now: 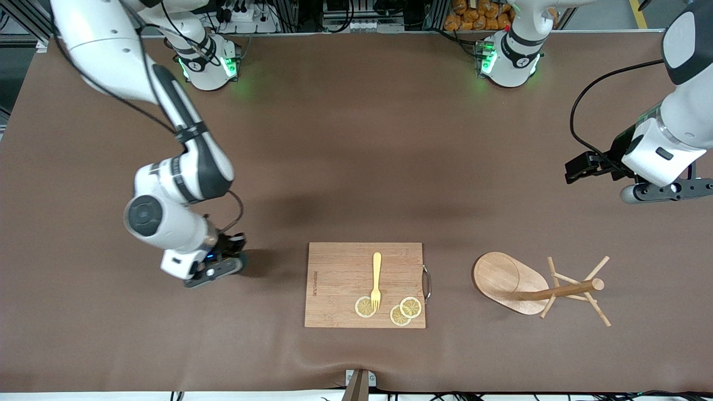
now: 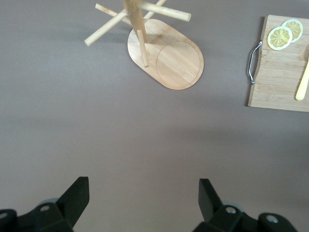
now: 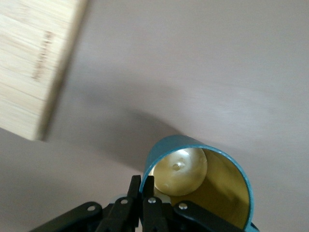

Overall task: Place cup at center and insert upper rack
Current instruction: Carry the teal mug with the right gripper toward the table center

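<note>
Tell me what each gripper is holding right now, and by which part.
The right gripper is shut on the cup, pinching its rim wall, one finger inside. The left gripper is open and holds nothing, waiting above the table.

Looked like robotics lab: two white arms bolted along brown-covered table (image 1: 356, 139), cables (image 1: 245, 14) and aluminium framing (image 1: 22, 16) at base end, kitchen props laid out as test items.

The flat brown worktop (image 1: 356, 167) is plain and matte. The round teal cup (image 3: 203, 186) is glossy yellowish-tan inside. The rectangular wooden cutting board (image 1: 340, 284) shows pale straight grain and carries a yellow fork (image 1: 376, 281) and pale yellow lemon slices (image 1: 410, 307) with segment patterns. The light wooden mug tree (image 1: 504, 281) is honey-toned.
</note>
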Motion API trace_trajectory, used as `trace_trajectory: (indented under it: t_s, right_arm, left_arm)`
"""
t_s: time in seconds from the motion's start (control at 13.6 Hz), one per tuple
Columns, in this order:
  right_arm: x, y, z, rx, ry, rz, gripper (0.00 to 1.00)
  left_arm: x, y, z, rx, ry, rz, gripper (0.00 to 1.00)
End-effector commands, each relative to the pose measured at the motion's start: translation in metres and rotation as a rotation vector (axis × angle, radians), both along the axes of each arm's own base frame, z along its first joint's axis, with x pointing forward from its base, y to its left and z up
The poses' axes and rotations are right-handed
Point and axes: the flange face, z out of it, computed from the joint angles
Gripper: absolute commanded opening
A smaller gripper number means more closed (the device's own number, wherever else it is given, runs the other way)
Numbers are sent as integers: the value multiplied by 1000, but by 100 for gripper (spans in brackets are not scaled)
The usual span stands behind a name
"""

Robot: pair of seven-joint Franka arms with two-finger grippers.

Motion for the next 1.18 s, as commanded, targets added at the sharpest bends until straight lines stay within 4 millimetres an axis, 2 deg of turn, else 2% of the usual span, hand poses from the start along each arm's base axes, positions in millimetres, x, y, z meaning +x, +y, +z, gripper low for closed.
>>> trace_trajectory:
  t_s: [0.0, 0.29, 0.66, 1.11]
  right_arm:
    - [-28, 62, 12, -2, 12, -47, 0]
    - [-77, 155, 20, -1, 23, -124, 0]
    - [-156, 260, 17, -4, 45, -204, 0]
    - [-252, 347, 13, -19, 66, -303, 0]
  left_arm:
    - [3, 2, 6, 13, -15, -1, 100]
    - [5, 2, 3, 15, -10, -1, 100]
    - [5, 4, 2, 15, -9, 1, 100]
    - [7, 5, -3, 16, 0, -1, 100]
